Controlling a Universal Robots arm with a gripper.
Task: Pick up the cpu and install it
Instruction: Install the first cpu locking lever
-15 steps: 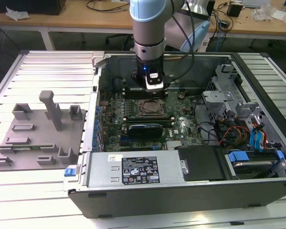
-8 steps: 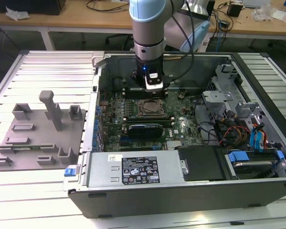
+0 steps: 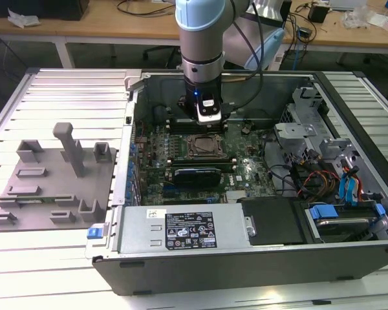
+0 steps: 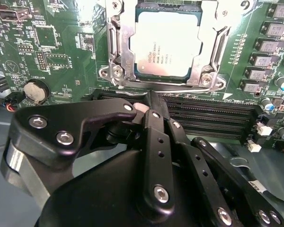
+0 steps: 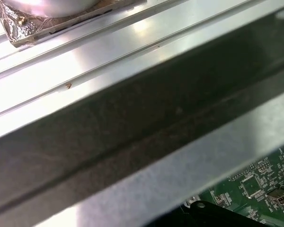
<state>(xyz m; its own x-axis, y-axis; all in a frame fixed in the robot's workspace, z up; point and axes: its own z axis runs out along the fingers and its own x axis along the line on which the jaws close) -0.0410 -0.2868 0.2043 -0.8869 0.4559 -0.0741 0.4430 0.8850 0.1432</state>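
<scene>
The cpu (image 4: 166,43) is already lying flat inside the socket (image 4: 114,56) on the green board (image 4: 61,52), with its silver top facing up. In the exterior view the socket (image 3: 204,146) sits in the middle of the open computer case (image 3: 181,258), and the arm (image 3: 204,39) stands over the board just behind it. In the second wrist view the gripper (image 4: 151,111) hangs just beside the socket, near the black slots (image 4: 213,116). Its black fingers (image 4: 154,142) look pressed together with nothing between them, so the pincer seems clenched and empty. It is not touching the cpu. My guess is that the picking up and the putting in are done, and the work is now at the end of the install step. The metal frame around the socket looks closed and clamped over the chip. Any move near here needs care, because a bump could hurt the chip or the tiny pins under it. The grey plate (image 3: 52,174) with pegs sits outside the case, on the exterior view's left.
</scene>
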